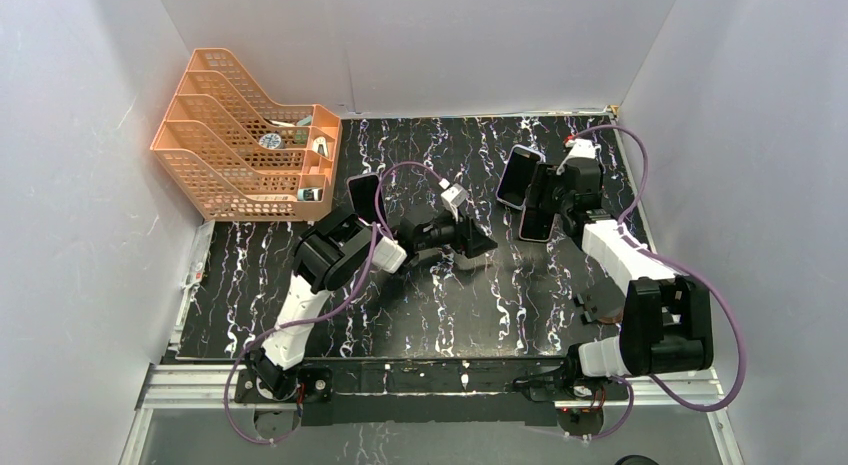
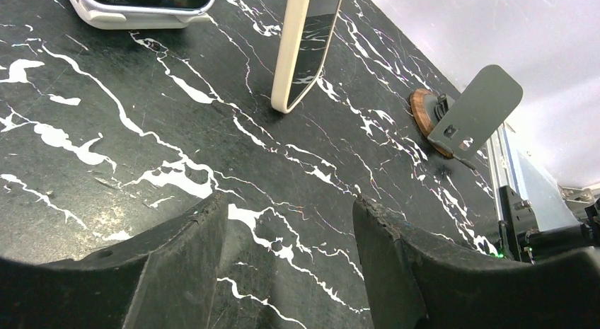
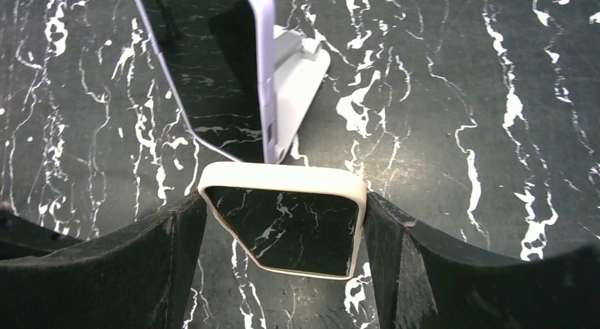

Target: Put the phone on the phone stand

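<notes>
Top external view: left arm (image 1: pixel 330 260) bent at the elbow, forearm reaching toward the middle of the black marbled table (image 1: pixel 430 315), left gripper (image 1: pixel 480 243) low over the surface. Right arm (image 1: pixel 620 255) stretched toward the far right quarter, right gripper (image 1: pixel 542 215) pointing leftward and closed on a cream-cased phone (image 1: pixel 534 225). Just beyond that gripper, a lavender-cased phone (image 1: pixel 519 177), leaning. Behind the right gripper, beside the arm's elbow, a grey phone stand (image 1: pixel 603 307), its plate plainly seen, its wooden base mostly hidden. Far to the left of the left gripper, an orange tiered rack (image 1: pixel 235 145) holding small items. Left wrist view: left fingers (image 2: pixel 177 272) spread apart with nothing between them, the table close below. Ahead of them the cream-cased phone stands upright on a lower corner; contact with the surface cannot be told. Ahead and to the right, well apart from that phone, the grey phone stand shows a tilted plate on its wooden base. Right wrist view: right fingers (image 3: pixel 424 272) set one at each side of the cream-cased phone, clamping it, its end edge toward the camera. Directly ahead, just beyond the held phone, the lavender-cased phone rests on a white stand (image 3: pixel 301 74).
</notes>
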